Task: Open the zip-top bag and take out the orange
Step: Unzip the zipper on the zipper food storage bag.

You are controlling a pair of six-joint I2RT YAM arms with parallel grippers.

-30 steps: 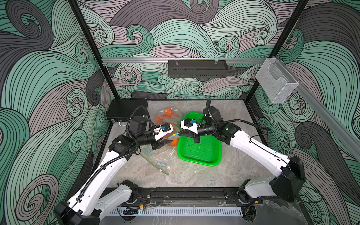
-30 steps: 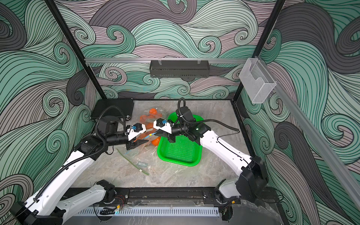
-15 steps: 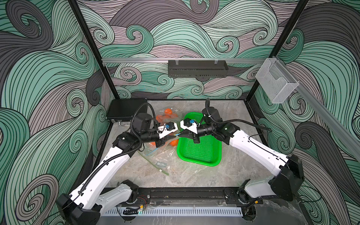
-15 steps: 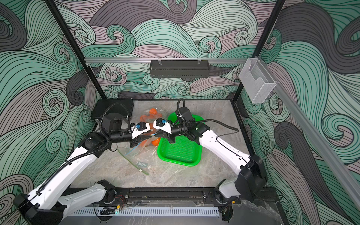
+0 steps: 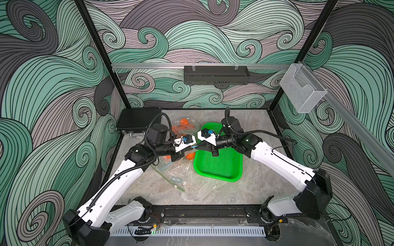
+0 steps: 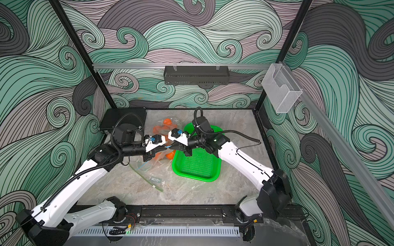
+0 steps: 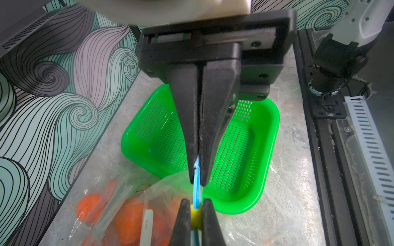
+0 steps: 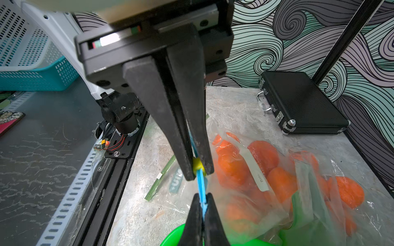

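The left gripper (image 7: 197,181), a second ago half spread and short of the bag, has come in and pressed its jaws together on the yellow slider of the blue zip strip (image 7: 196,192). Tip to tip with it, the right gripper (image 8: 199,172) pinches the end of the same strip, which anchors the zip-top bag against a pull, so I judge the slide-open can begin. The oranges (image 8: 264,156) sit inside the sealed bag, below both pairs of tips, its body resting on the table (image 5: 213,191) against the green basket (image 7: 274,132).
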